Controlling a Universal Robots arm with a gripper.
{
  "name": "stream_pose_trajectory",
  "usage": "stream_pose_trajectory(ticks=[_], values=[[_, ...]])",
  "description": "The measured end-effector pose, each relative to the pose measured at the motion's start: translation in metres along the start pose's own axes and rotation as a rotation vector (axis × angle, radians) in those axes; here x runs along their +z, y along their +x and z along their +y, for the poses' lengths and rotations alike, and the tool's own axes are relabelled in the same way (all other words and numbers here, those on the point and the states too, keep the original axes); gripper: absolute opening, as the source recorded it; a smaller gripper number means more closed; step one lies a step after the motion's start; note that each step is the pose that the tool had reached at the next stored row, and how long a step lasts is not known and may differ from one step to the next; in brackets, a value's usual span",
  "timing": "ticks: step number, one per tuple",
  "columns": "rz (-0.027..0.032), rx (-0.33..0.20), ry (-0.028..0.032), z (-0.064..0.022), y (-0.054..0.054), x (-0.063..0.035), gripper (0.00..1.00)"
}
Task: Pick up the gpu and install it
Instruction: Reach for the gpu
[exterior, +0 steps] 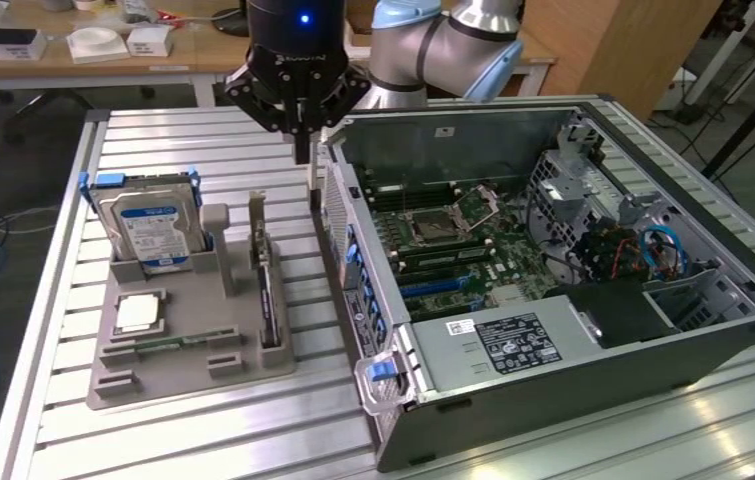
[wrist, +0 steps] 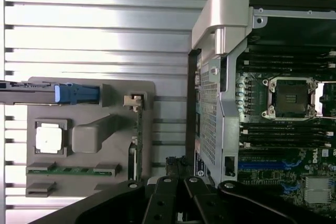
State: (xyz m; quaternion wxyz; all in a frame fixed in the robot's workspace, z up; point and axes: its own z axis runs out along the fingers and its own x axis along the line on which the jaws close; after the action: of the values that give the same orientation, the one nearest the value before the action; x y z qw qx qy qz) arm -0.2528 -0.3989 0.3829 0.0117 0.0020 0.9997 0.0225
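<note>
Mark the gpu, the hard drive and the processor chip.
gpu (exterior: 266, 290), exterior view, upper edge of the black card.
hard drive (exterior: 150, 232), exterior view, its blue-white label.
processor chip (wrist: 49, 140), wrist view, middle of its silver lid.

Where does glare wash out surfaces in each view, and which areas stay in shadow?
Exterior view: glare streaks the table slats nearest the camera, while the inside of the computer case is shadowed around the drive bay. Wrist view: strong glare whitens the table slats beside the grey holder, and the motherboard stays dim.
</note>
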Motion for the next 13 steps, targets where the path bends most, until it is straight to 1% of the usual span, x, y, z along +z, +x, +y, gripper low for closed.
stream_pose_trajectory(ticks=[3,13], values=[[0.0000,0.000,0.0000,0.0000,0.0029,0.0000,0.11],[0.0000,0.000,0.0000,0.0000,0.0031,0.0000,0.11]])
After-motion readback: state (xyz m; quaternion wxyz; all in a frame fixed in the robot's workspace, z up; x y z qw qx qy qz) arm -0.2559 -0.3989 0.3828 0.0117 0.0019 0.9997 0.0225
